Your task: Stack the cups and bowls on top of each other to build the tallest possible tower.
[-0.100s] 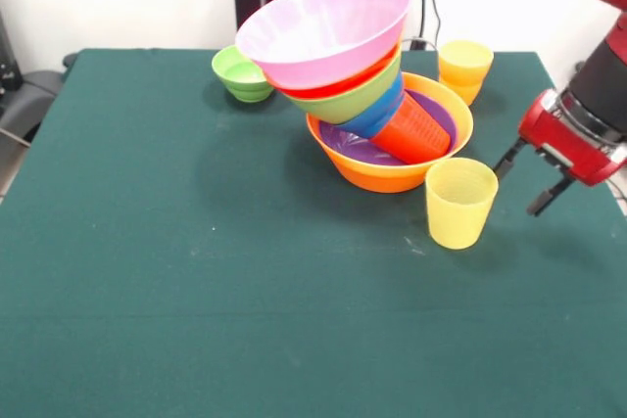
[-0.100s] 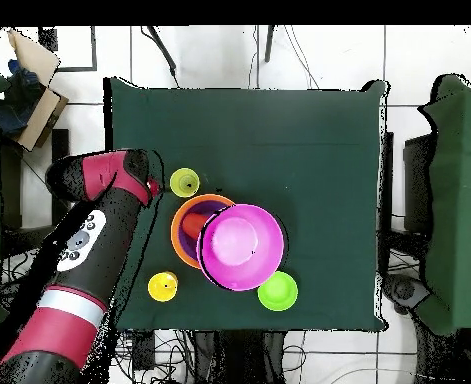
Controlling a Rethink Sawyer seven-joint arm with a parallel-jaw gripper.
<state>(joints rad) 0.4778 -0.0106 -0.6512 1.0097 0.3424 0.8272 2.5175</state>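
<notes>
Yellow cup [image 1: 460, 202] stands loose at 4 o'clock of the leaning tower [image 1: 364, 80], fingers [image 1: 509, 159] spread empty beside it; next: grasp it, top the pink bowl [image 1: 328, 26] gently.

In the front view we see the red and black arm [image 1: 598, 75] coming down at the right edge, with its gripper [image 1: 529, 183] low and tilted toward the left. The two thin black fingers [image 1: 545, 197] stand a little apart, with nothing between them. In the overhead view the arm [image 2: 84, 250] bends at the left side.
</notes>
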